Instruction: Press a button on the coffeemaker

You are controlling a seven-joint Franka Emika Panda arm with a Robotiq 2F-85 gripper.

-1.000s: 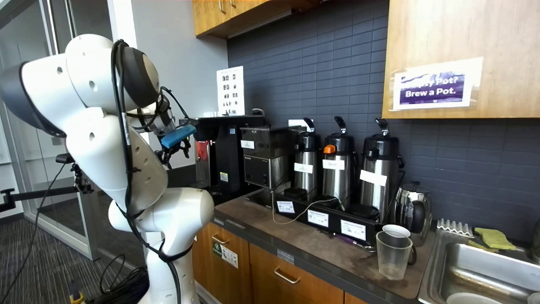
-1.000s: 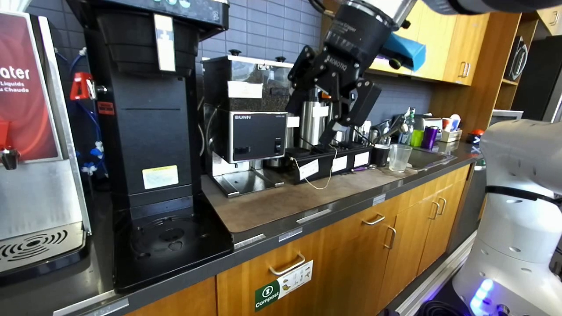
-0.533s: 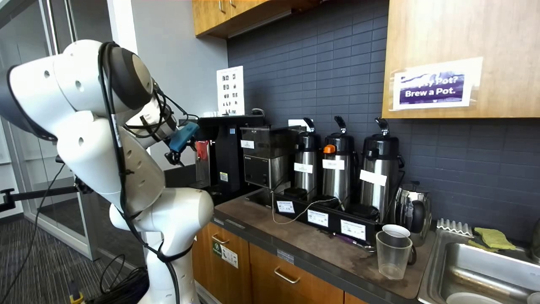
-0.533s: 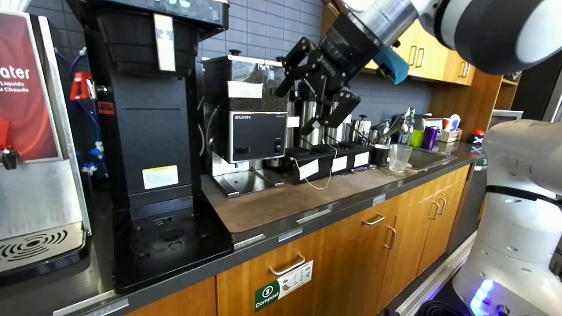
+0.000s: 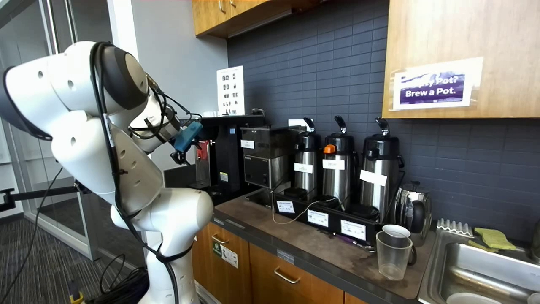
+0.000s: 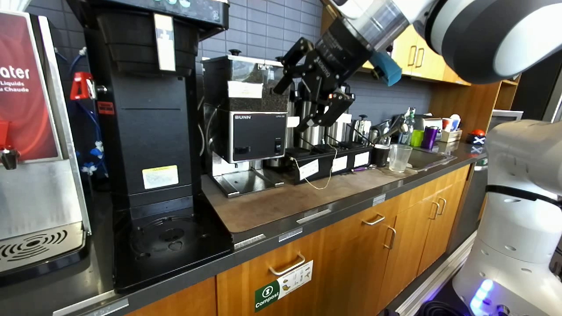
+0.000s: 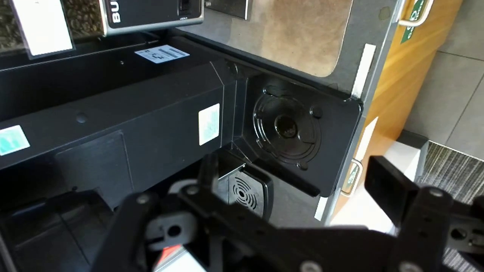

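Observation:
The coffeemaker is a tall black boxy machine with a flat black base, at the left of an exterior view. Light green round marks show on its top front panel, partly cut off by the frame's edge. It also stands behind the arm. In the wrist view its black body and base lie ahead, on their side. My gripper is open and empty, in the air in front of the grinder, right of the coffeemaker and apart from it. Its spread fingers show in the wrist view.
A BUNN grinder stands right of the coffeemaker. Pump pots stand in a black tray farther along. A red hot water dispenser is on the other side. A clear pitcher is near the sink.
The gripper has tilted from pointing mostly down to pointing down and toward the coffeemaker, and has shifted slightly that way. The upper arm has drawn back and lower. The gripper stays open.

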